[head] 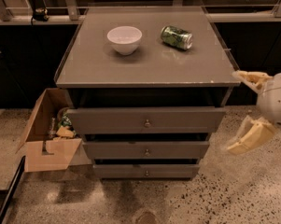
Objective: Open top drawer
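Note:
The top drawer (145,120) is the widest of three grey flat fronts under the grey cabinet top (149,64). It has a small round metal knob (147,123) at its centre. Its front stands a little forward of the cabinet frame, with a dark gap above it. My gripper (242,111) is at the right edge of the view, to the right of the drawer and apart from it. Its two pale yellow fingers (250,136) are spread wide with nothing between them.
A white bowl (124,39) and a green can lying on its side (176,36) sit on the cabinet top. The mid-width drawer (146,150) and the narrowest drawer (145,171) are below. An open cardboard box (50,136) with rubbish stands on the speckled floor at the left.

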Robot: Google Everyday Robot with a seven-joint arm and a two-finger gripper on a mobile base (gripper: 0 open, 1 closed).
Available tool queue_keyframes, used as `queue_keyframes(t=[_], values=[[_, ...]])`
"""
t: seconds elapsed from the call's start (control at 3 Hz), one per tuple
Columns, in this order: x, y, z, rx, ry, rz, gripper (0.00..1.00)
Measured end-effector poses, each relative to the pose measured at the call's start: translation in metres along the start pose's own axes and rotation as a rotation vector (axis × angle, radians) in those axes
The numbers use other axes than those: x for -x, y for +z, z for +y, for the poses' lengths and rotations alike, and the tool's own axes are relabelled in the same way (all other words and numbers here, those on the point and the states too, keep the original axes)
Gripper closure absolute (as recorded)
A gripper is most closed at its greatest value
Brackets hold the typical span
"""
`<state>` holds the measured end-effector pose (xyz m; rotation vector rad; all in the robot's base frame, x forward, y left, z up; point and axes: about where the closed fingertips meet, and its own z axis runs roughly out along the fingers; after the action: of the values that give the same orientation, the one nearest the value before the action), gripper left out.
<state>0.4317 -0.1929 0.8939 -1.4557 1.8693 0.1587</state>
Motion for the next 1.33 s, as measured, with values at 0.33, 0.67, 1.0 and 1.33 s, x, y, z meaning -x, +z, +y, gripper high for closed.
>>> queue_keyframes(t=[0.33,0.67,1.0,1.33], values=[[-0.015,0.033,0.002,-0.053,0.003,-0.002,0.00],[-0.022,0.056,0.001,-0.059,0.003,-0.009,0.00],[-0.022,0.057,-0.001,-0.064,0.004,-0.009,0.18],[-0.022,0.057,-0.001,-0.064,0.004,-0.009,0.41]])
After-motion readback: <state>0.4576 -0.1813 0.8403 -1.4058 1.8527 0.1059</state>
